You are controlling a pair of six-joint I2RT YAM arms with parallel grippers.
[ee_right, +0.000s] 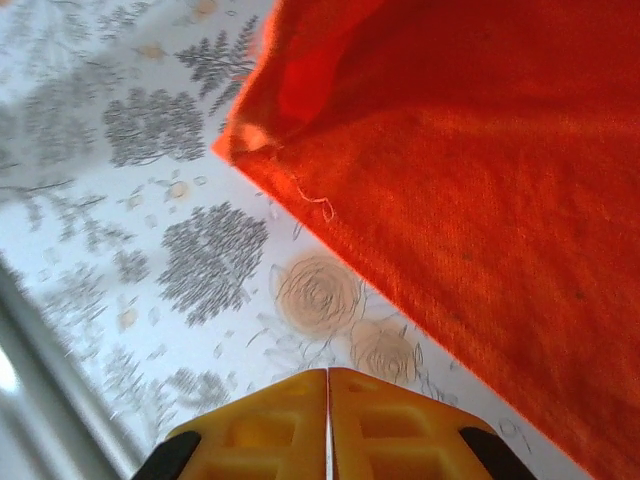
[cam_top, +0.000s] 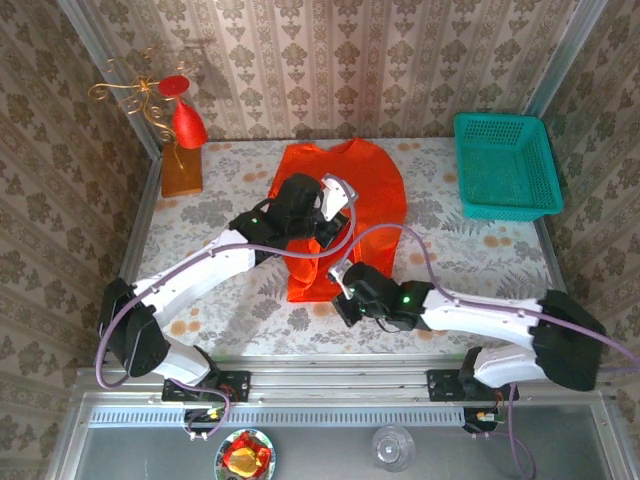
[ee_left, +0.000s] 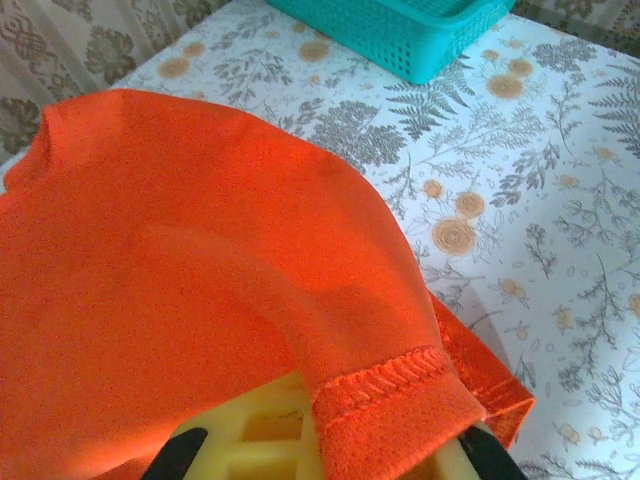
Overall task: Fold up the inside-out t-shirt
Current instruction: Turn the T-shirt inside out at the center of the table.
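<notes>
Ok so the inside-out t-shirt (cam_top: 372, 180) is bunched up on the counter (cam_top: 450, 260), left of the teal basket (cam_top: 508, 211). Its long axis runs from the back wall toward the arm bases. The far part is wide and the near part narrows to a strip.

The left tool (ee_left: 340, 430) is reaching in over the middle of the shirt, further from the basket than the shirt's right edge. It's clenched on the stitched hem, and in the left wrist view the orange fabric drapes right over its yellow fingers (ee_left: 260, 430).

The right tool (ee_right: 328, 385) is clamped shut on nothing, with its two halves pressed flat together. It sits low at the near end of the strip, forward and left of the basket. From it, the shirt's edge lies ahead and to the right, just beside it but not touching. There's a corner with a loose thread off to the front.

My guess is that corner is what matters next. The right tool is the closer one to it, but it'd have to open up before it can pinch anything.

Obstacles look minor:
- A purple cable (cam_top: 400, 232) loops over the shirt's basket side and could snag.
- The red cone ornament (cam_top: 188, 125) on its amber block (cam_top: 181, 172) is way off, on the far side of the shirt from the basket.
</notes>
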